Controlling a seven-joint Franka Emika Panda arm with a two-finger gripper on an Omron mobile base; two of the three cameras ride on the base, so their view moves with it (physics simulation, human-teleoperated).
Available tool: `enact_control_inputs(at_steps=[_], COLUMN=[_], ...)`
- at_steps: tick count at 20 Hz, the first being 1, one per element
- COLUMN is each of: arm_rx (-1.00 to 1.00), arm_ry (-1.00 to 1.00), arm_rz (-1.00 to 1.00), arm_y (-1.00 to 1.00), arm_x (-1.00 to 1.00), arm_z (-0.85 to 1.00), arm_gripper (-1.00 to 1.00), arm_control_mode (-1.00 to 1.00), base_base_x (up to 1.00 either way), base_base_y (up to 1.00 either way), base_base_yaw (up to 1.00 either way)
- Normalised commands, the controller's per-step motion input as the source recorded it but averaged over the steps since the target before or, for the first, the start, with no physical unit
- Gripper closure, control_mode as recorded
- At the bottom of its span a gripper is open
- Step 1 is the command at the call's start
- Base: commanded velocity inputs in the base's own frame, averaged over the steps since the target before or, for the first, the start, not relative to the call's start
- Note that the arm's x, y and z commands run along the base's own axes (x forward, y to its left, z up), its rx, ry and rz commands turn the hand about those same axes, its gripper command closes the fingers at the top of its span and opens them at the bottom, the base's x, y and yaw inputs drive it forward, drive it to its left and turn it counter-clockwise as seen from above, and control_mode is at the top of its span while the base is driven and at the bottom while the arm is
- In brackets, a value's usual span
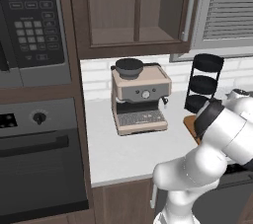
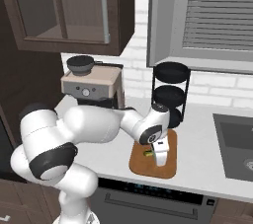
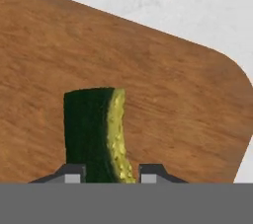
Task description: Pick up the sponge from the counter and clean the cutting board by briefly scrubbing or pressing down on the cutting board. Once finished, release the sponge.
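Counter (image 2: 207,134) with coffee machine (image 2: 91,86), black rack (image 2: 171,92) behind cutting board (image 2: 148,166).

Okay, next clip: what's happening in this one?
The white robot arm's two-finger gripper is shut on a small yellow sponge with a dark green layer and holds it over the flat orange-brown wooden cutting board on the light grey countertop. In the right base view the hand points down at the board, with a beige coffee machine and a black three-tier rack behind it. Whether the sponge is actually pressing on the wood can't be told.
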Motion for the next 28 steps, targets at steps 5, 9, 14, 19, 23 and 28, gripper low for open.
enact_control_inputs(at_steps=[5,9,14,19,23,28], arm_rx=[-0.07,-0.01,0.0,0.03,0.07,0.08], arm_ry=[0.07,0.03,0.01,-0.03,-0.17,-0.23], arm_rz=[0.01,0.0,0.0,0.0,0.0,0.0], arm_y=[-0.17,0.0,0.02,0.0,0.03,0.04], arm_x=[-0.46,0.26,0.75,0.77,0.57,0.28], arm_z=[-0.2,-0.09,-0.1,0.0,0.0,0.0], arm_gripper=[1.0,1.0,1.0,1.0,1.0,1.0], arm_control_mode=[-1.0,-1.0,-1.0,-1.0,-1.0,-1.0], base_base_x=[0.0,0.0,0.0,0.0,0.0,0.0], base_base_y=[0.0,0.0,0.0,0.0,0.0,0.0], base_base_yaw=[0.0,0.0,0.0,0.0,0.0,0.0])
